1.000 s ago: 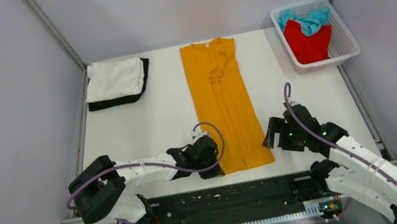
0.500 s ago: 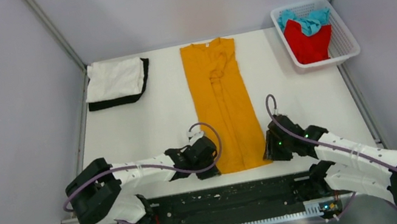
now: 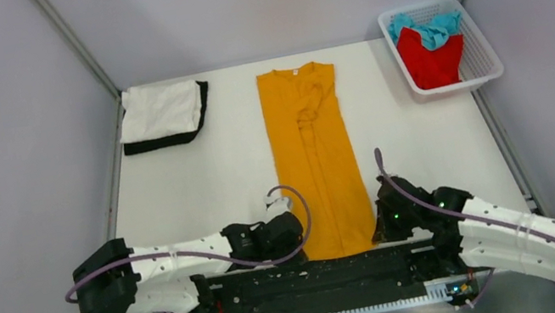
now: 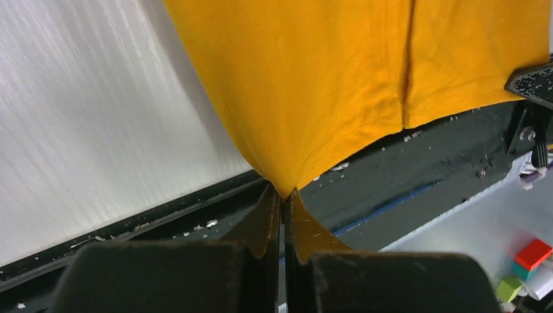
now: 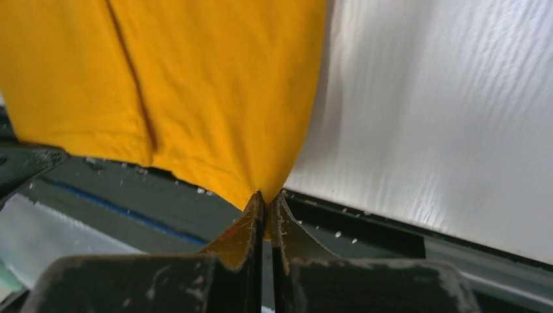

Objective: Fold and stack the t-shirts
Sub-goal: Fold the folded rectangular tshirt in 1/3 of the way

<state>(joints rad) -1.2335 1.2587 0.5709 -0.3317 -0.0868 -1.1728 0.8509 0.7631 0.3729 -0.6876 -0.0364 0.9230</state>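
Note:
An orange-yellow t-shirt [image 3: 316, 158] lies lengthwise as a long narrow strip down the table's middle, its hem pulled over the near edge. My left gripper [image 3: 301, 249] is shut on the hem's left corner [image 4: 285, 186]. The hem's right corner [image 5: 263, 189] is pinched in my right gripper [image 3: 376, 234], which is shut too. A folded white t-shirt [image 3: 160, 108] rests on a black t-shirt [image 3: 168, 140] at the back left. A red t-shirt [image 3: 430, 56] and a teal t-shirt [image 3: 431, 28] lie crumpled in the basket.
A white plastic mesh basket [image 3: 485, 66] stands at the back right corner. A black rail [image 3: 337, 271] runs along the table's near edge, under the hem. Grey walls close in the left, back and right sides.
The right gripper came down onto the hem's right corner and shut on it. Both arms then drew the orange-yellow t-shirt toward the near edge, its hem now over the rail.

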